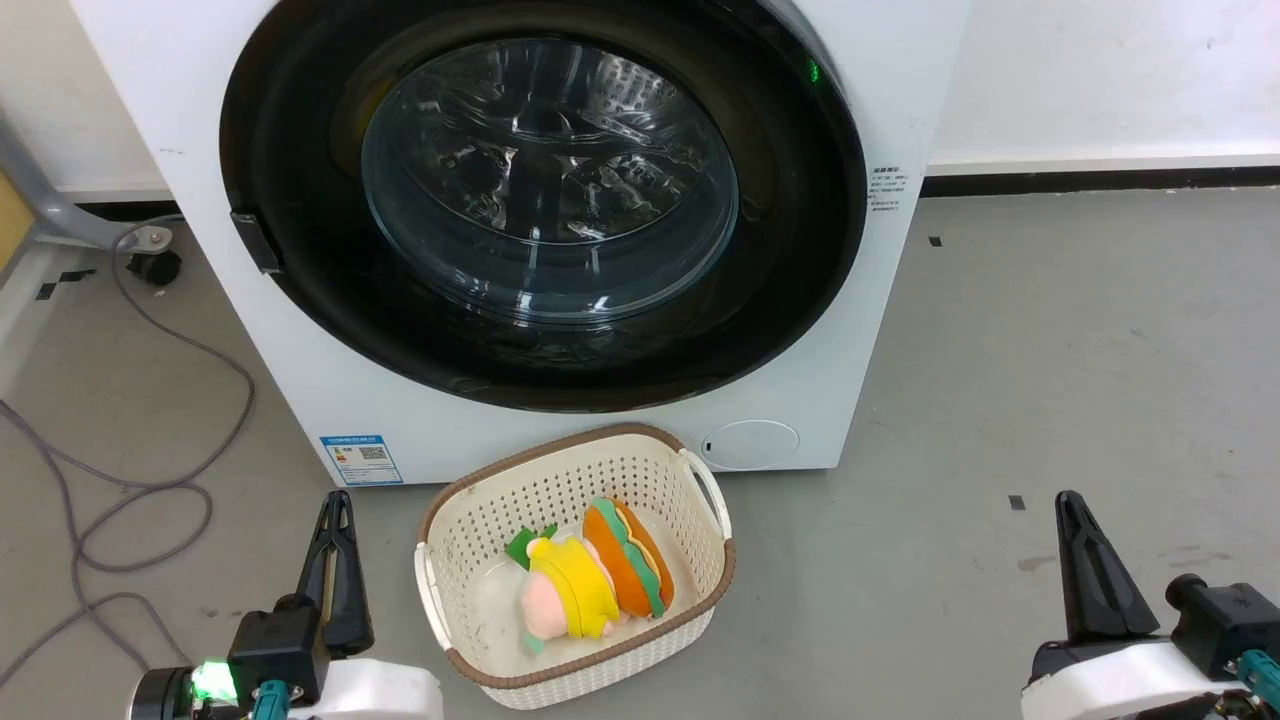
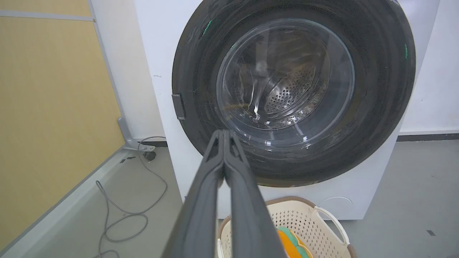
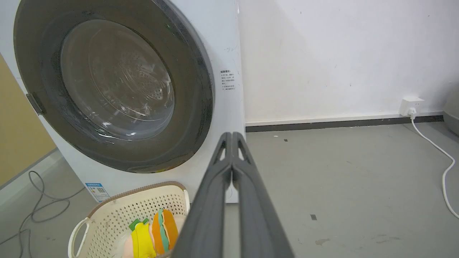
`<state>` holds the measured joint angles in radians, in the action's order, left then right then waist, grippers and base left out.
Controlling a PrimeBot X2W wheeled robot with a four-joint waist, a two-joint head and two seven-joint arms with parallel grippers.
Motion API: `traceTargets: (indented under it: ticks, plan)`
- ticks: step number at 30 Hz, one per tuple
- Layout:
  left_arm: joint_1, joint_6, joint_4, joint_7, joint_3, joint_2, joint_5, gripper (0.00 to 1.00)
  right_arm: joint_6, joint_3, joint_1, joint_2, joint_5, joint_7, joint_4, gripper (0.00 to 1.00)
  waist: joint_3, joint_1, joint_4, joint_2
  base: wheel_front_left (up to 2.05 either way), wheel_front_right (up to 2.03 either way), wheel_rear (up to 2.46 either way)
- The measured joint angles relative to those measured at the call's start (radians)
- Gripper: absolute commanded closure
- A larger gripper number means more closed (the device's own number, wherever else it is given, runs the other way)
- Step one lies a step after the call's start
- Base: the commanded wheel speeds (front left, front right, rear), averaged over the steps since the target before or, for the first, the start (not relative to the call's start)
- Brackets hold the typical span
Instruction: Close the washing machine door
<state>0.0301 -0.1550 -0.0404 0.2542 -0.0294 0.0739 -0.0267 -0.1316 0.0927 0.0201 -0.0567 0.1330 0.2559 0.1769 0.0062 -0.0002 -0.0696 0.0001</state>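
The white washing machine stands ahead against the wall. Its round black-rimmed door with the bulging glass window lies flat against the machine's front, shut. The door and machine fill the left wrist view, and the door also shows at the left of the right wrist view. My left gripper is low at the left, shut and empty, well short of the machine. My right gripper is low at the right, shut and empty, over bare floor. Fingertips meet in both wrist views.
A cream perforated basket with soft toys sits on the floor just before the machine, between my grippers. Grey cable loops on the floor at the left. A white cord runs from a wall socket at the right. A yellow panel stands left.
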Motion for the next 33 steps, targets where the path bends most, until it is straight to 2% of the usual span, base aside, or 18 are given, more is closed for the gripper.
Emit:
traceTargets:
  ticks: [33]
  plan:
    - [-0.001,0.038,0.007,-0.068,0.007,-0.003,0.000,1.00,0.000,-0.024,0.000,0.000,-0.035,-0.067,-0.041,1.00,-0.002,0.0001,0.019,0.0000,0.00,0.00,0.00]
